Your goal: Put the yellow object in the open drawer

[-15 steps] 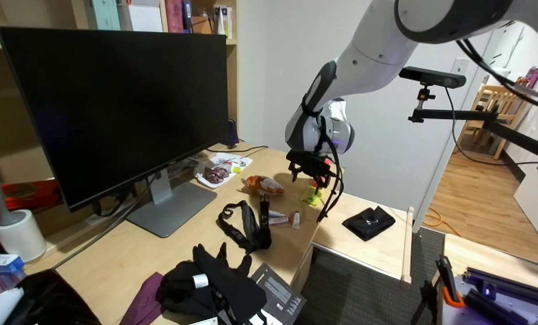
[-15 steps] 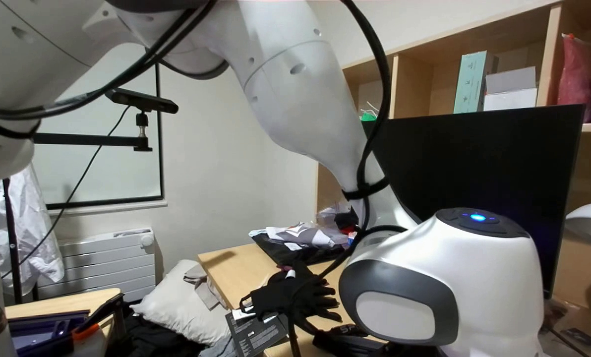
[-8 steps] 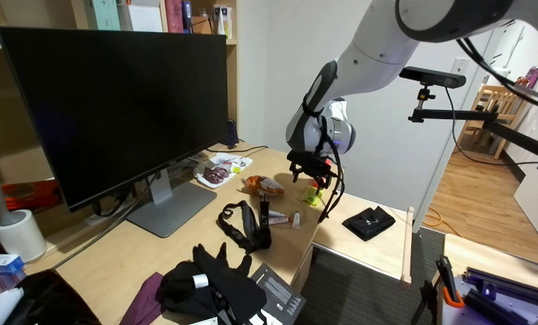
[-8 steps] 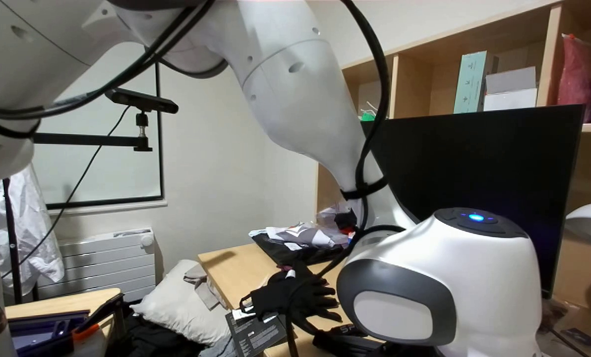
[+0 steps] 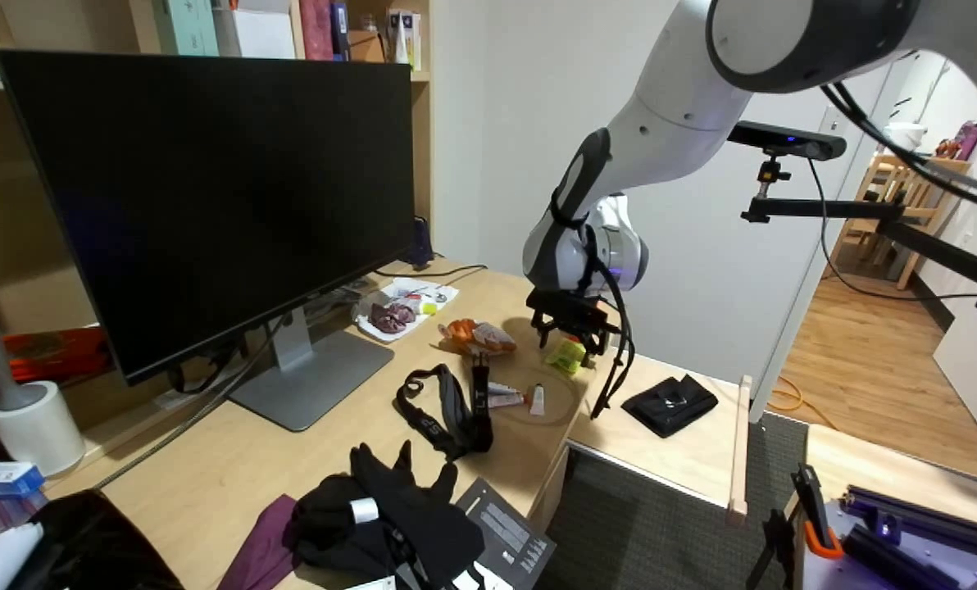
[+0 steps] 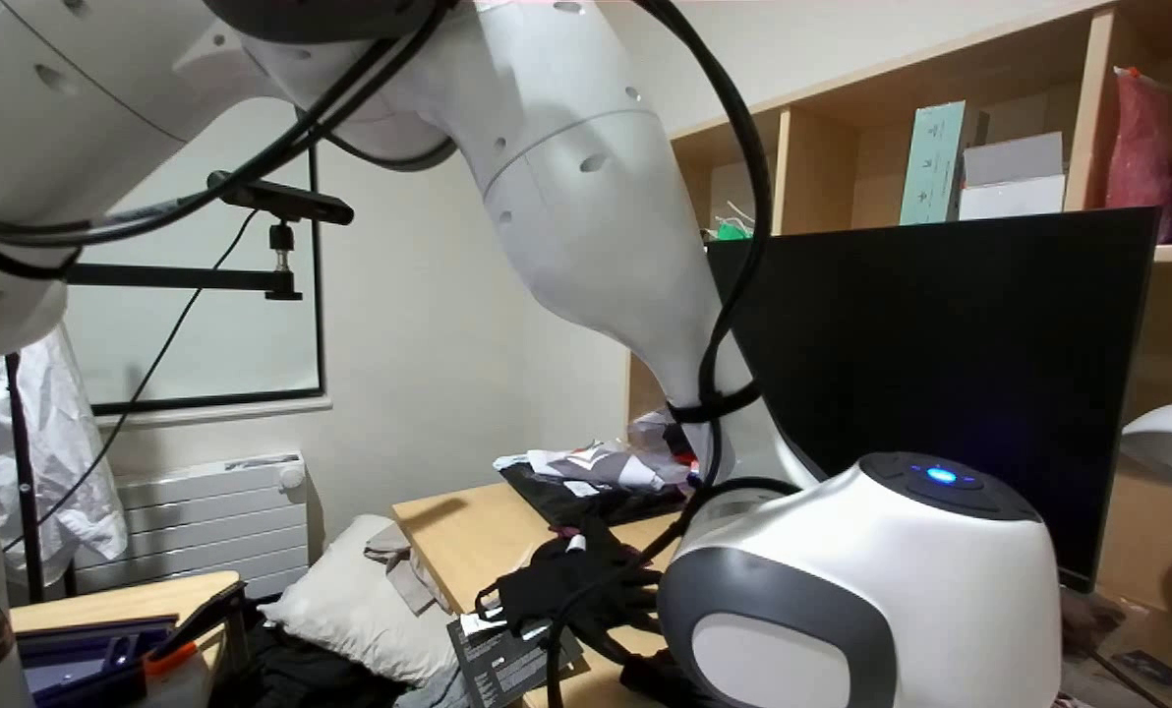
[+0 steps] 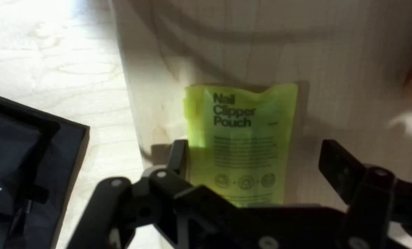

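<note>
The yellow object is a flat yellow-green pouch lying on the desk near its edge, in an exterior view (image 5: 567, 356) and in the wrist view (image 7: 247, 138), where its print reads "Nail Clipper Pouch". My gripper (image 7: 254, 154) is open above it. In the wrist view one finger is by the pouch's left edge and the other is apart from its right edge. The gripper also shows in an exterior view (image 5: 568, 341), just over the pouch. The open drawer (image 5: 706, 467) is a light-wood tray below the desk top, holding a flat black object (image 5: 670, 405). The pouch's lower end is hidden.
An orange packet (image 5: 478, 336) lies beside the pouch. A black strap (image 5: 447, 414), a small white tube (image 5: 537, 400) and black gloves (image 5: 382, 516) lie nearer the camera. A monitor (image 5: 210, 205) and a white tray (image 5: 447, 292) stand further left. The desk edge borders the drawer.
The arm and gripper have lowered toward the pouch and shifted slightly right in an exterior view. The pouch and other objects have not visibly moved.
</note>
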`<state>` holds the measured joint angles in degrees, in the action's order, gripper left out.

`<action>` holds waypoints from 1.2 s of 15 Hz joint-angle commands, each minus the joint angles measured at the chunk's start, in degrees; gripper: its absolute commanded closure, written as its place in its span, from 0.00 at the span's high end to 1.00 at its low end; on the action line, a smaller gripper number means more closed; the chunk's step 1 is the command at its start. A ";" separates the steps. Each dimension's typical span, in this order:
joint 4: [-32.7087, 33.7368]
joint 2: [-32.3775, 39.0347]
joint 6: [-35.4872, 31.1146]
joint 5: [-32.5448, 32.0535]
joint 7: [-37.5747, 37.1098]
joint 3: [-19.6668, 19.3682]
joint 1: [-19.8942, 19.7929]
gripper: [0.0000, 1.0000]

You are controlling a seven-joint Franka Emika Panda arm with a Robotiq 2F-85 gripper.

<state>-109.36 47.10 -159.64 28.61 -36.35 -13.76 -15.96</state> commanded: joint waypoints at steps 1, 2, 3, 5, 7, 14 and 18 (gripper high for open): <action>0.05 0.34 0.02 -1.13 -0.09 -0.46 0.40 0.67; -0.02 0.24 -0.02 -1.20 0.02 -0.52 0.37 0.61; -0.08 0.16 0.00 -1.23 0.07 -0.59 0.36 0.56; -0.31 -0.35 0.13 -1.23 0.34 -0.55 0.29 0.42; -1.19 -1.54 0.31 -1.31 1.30 -0.30 0.08 0.30; -10.28 -9.67 -0.46 -1.82 12.83 0.43 -2.00 0.13; -19.23 -15.77 -2.61 -4.80 24.50 0.11 -4.98 0.14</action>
<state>-120.09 38.28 -160.43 26.83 -20.13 -14.31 -17.91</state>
